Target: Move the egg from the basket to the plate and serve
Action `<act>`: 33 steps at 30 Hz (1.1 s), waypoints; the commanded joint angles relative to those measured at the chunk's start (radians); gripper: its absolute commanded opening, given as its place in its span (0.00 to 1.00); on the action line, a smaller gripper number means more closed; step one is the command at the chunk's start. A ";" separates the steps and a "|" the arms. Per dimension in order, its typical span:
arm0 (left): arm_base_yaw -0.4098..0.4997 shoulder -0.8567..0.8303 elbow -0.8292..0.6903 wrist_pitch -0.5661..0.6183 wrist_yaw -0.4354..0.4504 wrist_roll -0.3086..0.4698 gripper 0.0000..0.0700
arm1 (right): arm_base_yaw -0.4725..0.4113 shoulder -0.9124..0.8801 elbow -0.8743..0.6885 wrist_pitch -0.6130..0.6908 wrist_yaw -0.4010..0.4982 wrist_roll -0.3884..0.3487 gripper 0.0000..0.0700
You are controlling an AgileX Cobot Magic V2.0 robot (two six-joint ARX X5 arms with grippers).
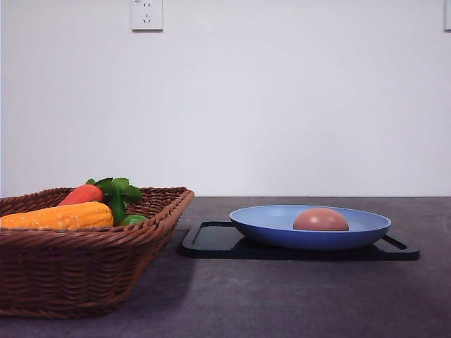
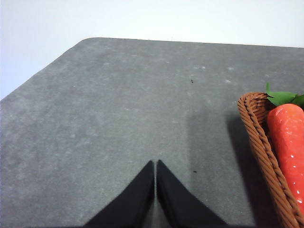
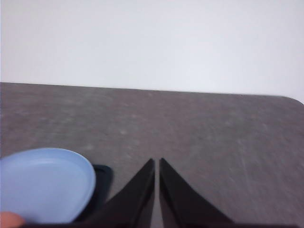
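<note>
Nearest, the basket [image 1: 84,260] carries no readable label. Both pincers, left gripper [image 2: 155,164] and right gripper [image 3: 156,161], are pinched closed, empty. Beside the right one, the egg [image 1: 320,220] lies lengthwise across the plate [image 1: 268,229].

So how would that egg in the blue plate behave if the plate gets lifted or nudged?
The egg is a smooth oval lying loose in the plate, so it would probably roll if the plate tilts. The raised rim should catch it on gentle moves. Its matte surface looks only mildly slippery. Fragility can't be judged from here.
</note>
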 commanded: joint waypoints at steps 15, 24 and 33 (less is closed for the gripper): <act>0.001 -0.002 -0.024 -0.011 -0.001 -0.003 0.00 | -0.025 -0.115 -0.270 0.017 -0.101 0.061 0.00; 0.001 -0.002 -0.024 -0.011 -0.001 -0.003 0.00 | -0.025 -0.115 -0.275 0.068 -0.089 0.091 0.00; 0.001 -0.002 -0.024 -0.011 -0.001 -0.003 0.00 | -0.025 -0.115 -0.275 0.077 -0.089 0.091 0.00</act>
